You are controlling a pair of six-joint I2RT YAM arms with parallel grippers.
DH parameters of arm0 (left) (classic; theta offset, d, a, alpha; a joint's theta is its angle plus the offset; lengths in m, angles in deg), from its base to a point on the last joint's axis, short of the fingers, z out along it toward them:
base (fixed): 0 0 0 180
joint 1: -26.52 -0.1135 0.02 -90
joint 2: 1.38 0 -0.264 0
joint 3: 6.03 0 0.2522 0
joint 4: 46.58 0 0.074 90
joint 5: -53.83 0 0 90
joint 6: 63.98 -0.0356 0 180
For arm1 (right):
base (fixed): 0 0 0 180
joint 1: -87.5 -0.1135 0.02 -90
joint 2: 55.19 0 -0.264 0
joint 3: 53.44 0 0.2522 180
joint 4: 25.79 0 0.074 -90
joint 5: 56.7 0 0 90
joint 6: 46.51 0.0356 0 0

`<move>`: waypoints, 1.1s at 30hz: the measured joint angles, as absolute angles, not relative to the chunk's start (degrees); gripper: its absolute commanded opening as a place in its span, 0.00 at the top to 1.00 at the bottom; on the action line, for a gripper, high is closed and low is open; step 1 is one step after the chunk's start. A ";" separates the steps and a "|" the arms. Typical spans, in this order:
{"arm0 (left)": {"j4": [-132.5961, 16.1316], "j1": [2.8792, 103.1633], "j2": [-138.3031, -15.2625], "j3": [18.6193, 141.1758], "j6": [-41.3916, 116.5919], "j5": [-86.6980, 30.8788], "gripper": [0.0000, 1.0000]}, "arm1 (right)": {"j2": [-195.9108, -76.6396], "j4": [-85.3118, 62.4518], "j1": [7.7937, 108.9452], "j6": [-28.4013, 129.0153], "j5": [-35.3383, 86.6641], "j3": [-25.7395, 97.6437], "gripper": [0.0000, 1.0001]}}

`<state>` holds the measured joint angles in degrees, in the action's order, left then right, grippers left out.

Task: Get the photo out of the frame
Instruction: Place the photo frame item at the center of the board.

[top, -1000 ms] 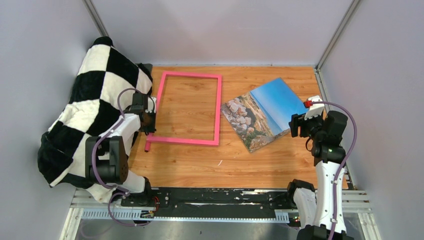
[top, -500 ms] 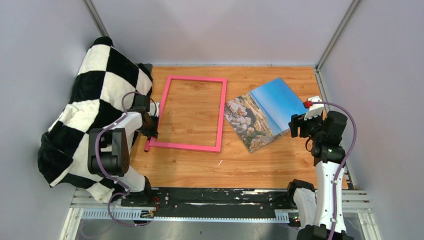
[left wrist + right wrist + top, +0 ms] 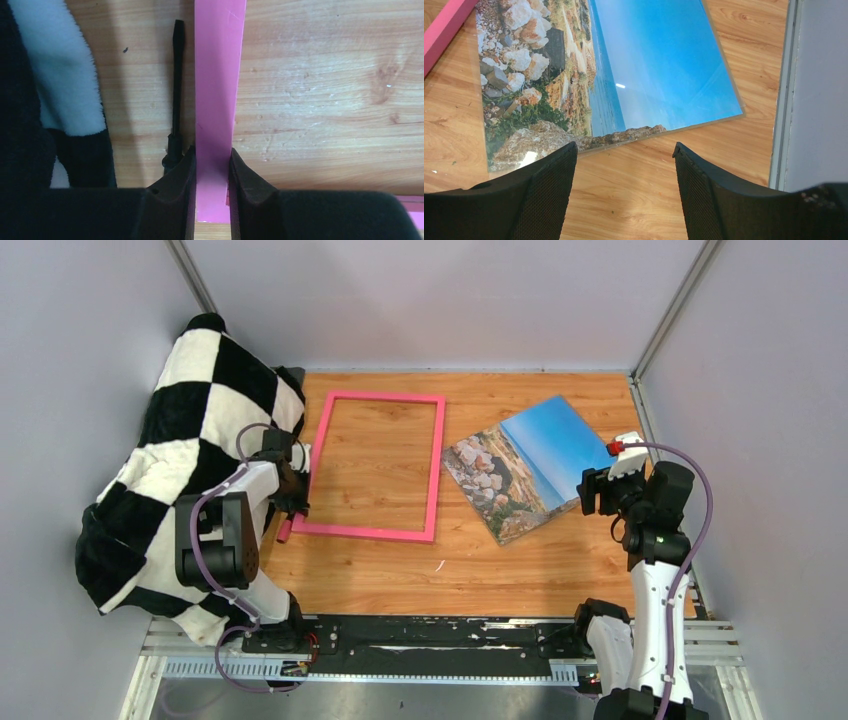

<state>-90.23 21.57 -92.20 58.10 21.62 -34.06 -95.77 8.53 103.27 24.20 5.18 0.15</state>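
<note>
The frame (image 3: 365, 532), a narrow bright pink rectangle with nothing in it, lies on the wooden table left of centre. My left gripper (image 3: 297, 502) is shut on its left bar near the front left corner. In the left wrist view the pink bar (image 3: 217, 75) runs between the two dark fingers (image 3: 182, 175), clamped from both sides. The photo (image 3: 530, 465), blue sky over sea and pale rocks, lies flat to the right of the frame, turned at an angle. My right gripper (image 3: 597, 490) hovers open just beyond the photo's right edge, over bare wood (image 3: 624, 160), holding nothing.
A black and white checkered blanket (image 3: 190, 460) is heaped along the left side, beside the left arm. A thin black rod (image 3: 176, 75) lies on the wood just left of the frame's bar. The grey enclosure wall (image 3: 814, 90) stands close to the right gripper.
The left gripper has swung the frame: its far end went right, then back, and its near left corner slid a little left. The photo and right arm have not moved.
</note>
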 measured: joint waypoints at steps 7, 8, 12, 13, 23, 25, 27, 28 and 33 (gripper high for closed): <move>-90.55 20.70 -92.18 58.16 21.68 -34.63 0.84 | -95.90 8.53 103.27 24.20 4.97 0.15 0.28; -90.55 20.70 -92.16 58.16 21.66 -34.87 0.82 | -95.90 8.53 103.27 24.20 4.94 0.15 0.28; -91.01 20.52 -92.05 58.27 21.53 -35.57 0.66 | -95.90 8.53 103.27 24.20 4.81 0.15 0.27; -91.30 20.41 -92.05 58.45 21.51 -35.64 0.60 | -95.90 8.53 103.27 24.20 4.81 0.15 0.27; -94.33 19.93 -87.92 63.78 21.11 -35.42 0.34 | -96.34 8.53 103.27 24.27 4.84 0.15 0.21; -95.08 19.89 -86.72 65.31 20.72 -34.11 0.32 | -96.34 8.53 103.27 24.40 4.86 0.15 0.19; -95.91 20.00 -85.51 67.47 20.39 -31.46 0.30 | -96.58 8.51 103.27 24.62 4.94 0.15 0.18; -96.19 20.24 -85.12 68.50 20.30 -30.43 0.29 | -96.78 8.51 103.27 24.84 5.08 0.15 0.17; -96.72 28.72 -85.03 78.38 19.74 -27.31 0.13 | -99.09 8.55 103.27 26.41 7.63 0.15 0.09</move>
